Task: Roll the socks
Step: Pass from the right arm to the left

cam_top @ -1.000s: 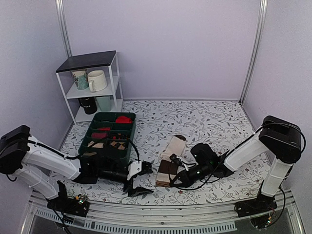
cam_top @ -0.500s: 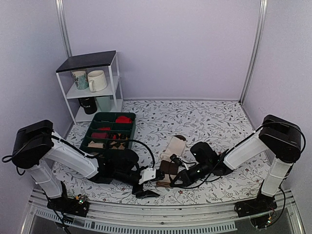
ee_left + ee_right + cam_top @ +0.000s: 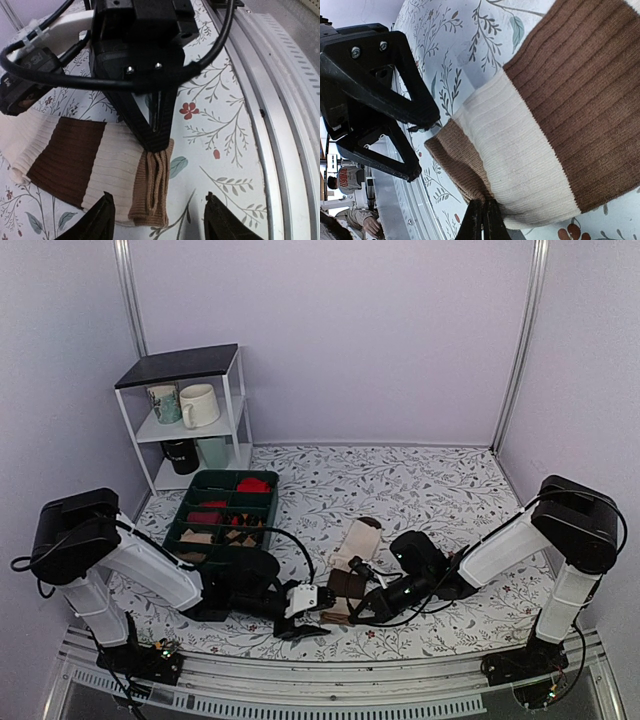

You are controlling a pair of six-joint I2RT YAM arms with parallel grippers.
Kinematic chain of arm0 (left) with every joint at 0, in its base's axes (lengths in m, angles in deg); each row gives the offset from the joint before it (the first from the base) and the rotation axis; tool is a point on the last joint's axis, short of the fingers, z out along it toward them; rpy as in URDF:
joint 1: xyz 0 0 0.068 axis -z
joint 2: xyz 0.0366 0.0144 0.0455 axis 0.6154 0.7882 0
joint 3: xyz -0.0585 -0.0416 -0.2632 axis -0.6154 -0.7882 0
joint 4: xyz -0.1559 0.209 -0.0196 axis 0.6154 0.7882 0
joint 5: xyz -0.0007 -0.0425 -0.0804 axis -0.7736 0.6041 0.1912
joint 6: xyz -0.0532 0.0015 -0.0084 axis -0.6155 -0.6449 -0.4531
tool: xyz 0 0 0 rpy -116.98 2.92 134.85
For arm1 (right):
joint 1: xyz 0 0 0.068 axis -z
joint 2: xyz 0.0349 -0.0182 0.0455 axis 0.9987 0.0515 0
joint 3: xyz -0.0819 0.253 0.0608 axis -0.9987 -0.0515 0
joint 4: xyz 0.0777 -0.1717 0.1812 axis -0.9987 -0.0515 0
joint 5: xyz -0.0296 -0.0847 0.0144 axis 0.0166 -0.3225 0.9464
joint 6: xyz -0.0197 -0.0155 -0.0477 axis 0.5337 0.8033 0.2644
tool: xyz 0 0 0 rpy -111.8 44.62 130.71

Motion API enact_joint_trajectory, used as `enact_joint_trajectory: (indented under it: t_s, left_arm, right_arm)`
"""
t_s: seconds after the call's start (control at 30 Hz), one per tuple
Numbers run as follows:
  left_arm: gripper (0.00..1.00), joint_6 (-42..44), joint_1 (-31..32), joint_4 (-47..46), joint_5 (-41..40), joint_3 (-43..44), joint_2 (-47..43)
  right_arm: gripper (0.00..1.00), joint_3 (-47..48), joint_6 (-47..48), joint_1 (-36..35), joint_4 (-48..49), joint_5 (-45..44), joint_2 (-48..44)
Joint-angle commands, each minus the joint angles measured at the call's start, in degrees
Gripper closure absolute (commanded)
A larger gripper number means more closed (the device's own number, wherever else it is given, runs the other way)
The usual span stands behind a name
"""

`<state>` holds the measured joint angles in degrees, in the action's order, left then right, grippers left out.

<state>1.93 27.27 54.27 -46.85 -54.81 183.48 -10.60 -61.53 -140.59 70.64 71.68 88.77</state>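
The socks (image 3: pixel 352 562) (image 3: pixel 95 157) (image 3: pixel 547 120) lie flat on the table (image 3: pixel 430 490) as one long cream strip. You cannot tell from here whether it is one layer or two. One wide brown band shows, with a narrow brown end. The long axis runs from that end, at both pincers, away toward the back of the table, leaning a little right.

Your right pincer (image 3: pixel 352 613) (image 3: pixel 157 142) (image 3: pixel 482 220) has its fingers pressed together on a corner of the brown end. Your left pincer (image 3: pixel 306 618) (image 3: pixel 160 220) (image 3: pixel 422 145) faces it tip to tip, fingers apart, one on each side of that end and gripping nothing.

Beyond the left pincer and to its left sits one green tray (image 3: pixel 271 525). Farther back stands one shelf (image 3: pixel 180 365) with two mugs (image 3: pixel 200 405) on its middle tier.
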Motion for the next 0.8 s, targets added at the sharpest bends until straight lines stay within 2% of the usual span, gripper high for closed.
enact_joint_trajectory:
  t_s: [0.0, 0.3, 0.47, 0.53, 0.57, 0.6, 0.77]
  left_arm:
    - [0.40, 0.63, 1.23, -3.46, 2.23, 0.01, 1.84]
    - [0.52, 0.03, 1.33, -1.90, 1.06, 2.81, 6.40]
    - [0.66, -0.59, 1.28, -1.49, -0.19, 3.43, 7.78]
    - [0.75, -0.92, 1.29, -1.30, -0.34, 3.53, 7.87]
    - [0.85, -1.01, 1.36, -0.72, -0.32, 3.71, 7.88]
    - [1.00, -1.20, 1.33, 0.58, -0.14, 4.09, 7.97]
    - [1.00, -4.00, 1.27, 2.75, 2.23, 4.61, 8.15]
  right_arm:
    - [1.00, -2.70, 0.78, 0.00, -11.82, -2.86, 1.68]
    - [1.00, -2.75, 0.89, 0.01, -11.82, -2.66, 1.96]
    - [1.00, -2.72, 0.90, 0.01, -11.82, -2.52, 1.81]
    - [1.00, -2.72, 0.92, 0.00, -11.82, -2.52, 1.84]
    - [1.00, -2.71, 0.89, -0.02, -11.82, -2.52, 1.79]
    - [1.00, -2.70, 0.89, -0.04, -11.79, -2.59, 1.79]
    - [1.00, -2.66, 1.06, -0.05, -11.90, -2.95, 0.77]
